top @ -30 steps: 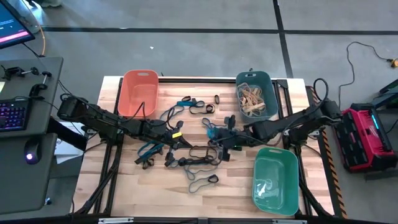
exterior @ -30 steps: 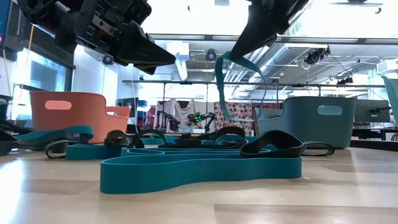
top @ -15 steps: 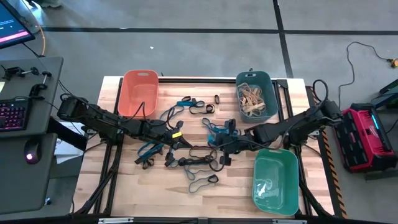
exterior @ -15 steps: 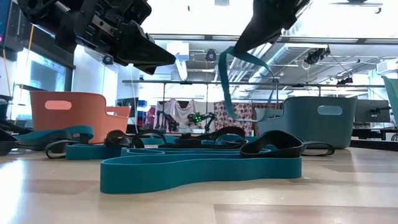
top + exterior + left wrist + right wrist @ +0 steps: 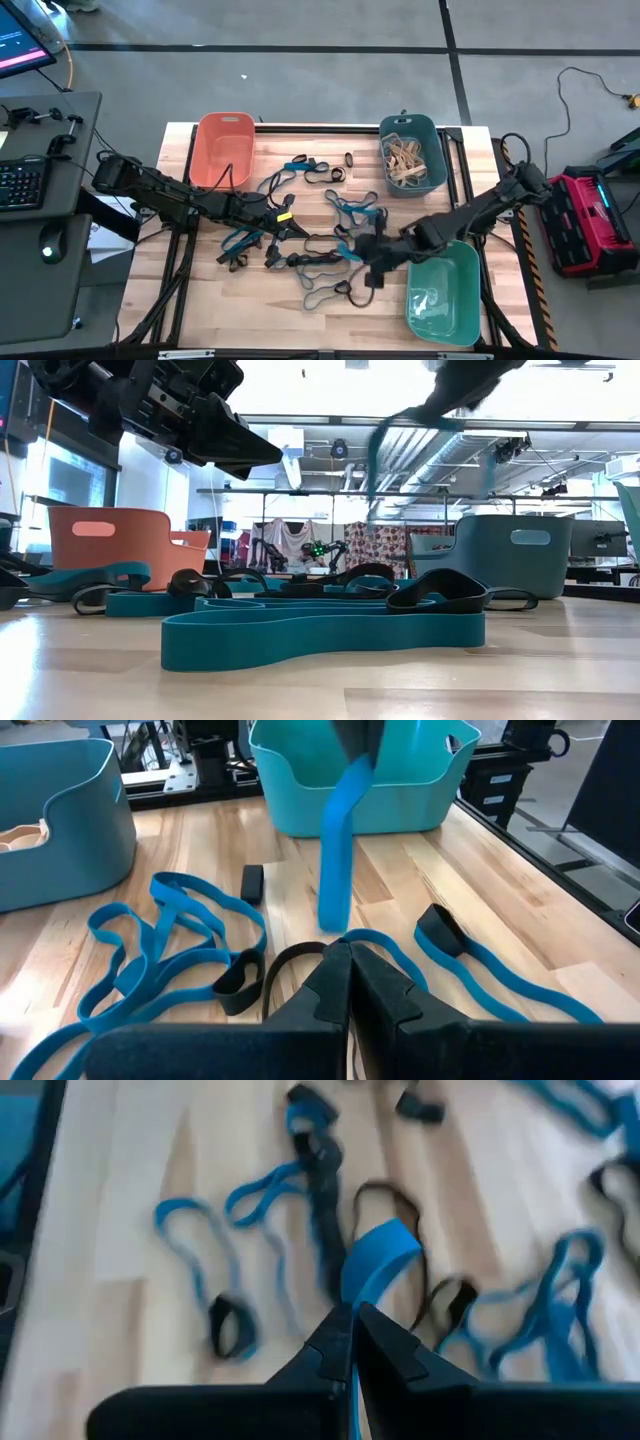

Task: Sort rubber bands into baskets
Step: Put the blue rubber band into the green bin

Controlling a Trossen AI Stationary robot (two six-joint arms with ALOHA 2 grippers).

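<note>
**Item:** blue band [image 5: 375, 1260], one loop, pinched in right gripper [image 5: 352, 1342]; fingers shut on it.
**Location:** lifted off the bench [image 5: 200, 300], above mid-bench, just beside the green basket [image 5: 443, 300]. Left wrist view shows it dangling in front of that basket.
**Handling (est.):** very light, soft, floppy; flat strip, no stiffness, sags under own weight. Rubbery, so prob. grippy, not slippery. Not fragile. May swing or snag neighbours when carried. Best hold: pinch across the flat strip near one end of the loop, as here, so the rest hangs free below.
**Axis/orientation:** long axis approx. vertical, hanging straight down from the fingers; lower end well clear of the bench, judging by left wrist view. Low view too blurred to confirm.

**Remaining stock:** blue and black bands [image 5: 310, 262] strewn over mid-bench, lying flat, mixed directions, some overlapping. Tan bands [image 5: 405, 160] in the teal basket [image 5: 432, 135]. Orange basket [image 5: 222, 150] looks empty.

**Left gripper** [image 5: 338, 960]: fingers closed, holding nothing, well above the pile on the left-centre of the bench; waits.
</note>
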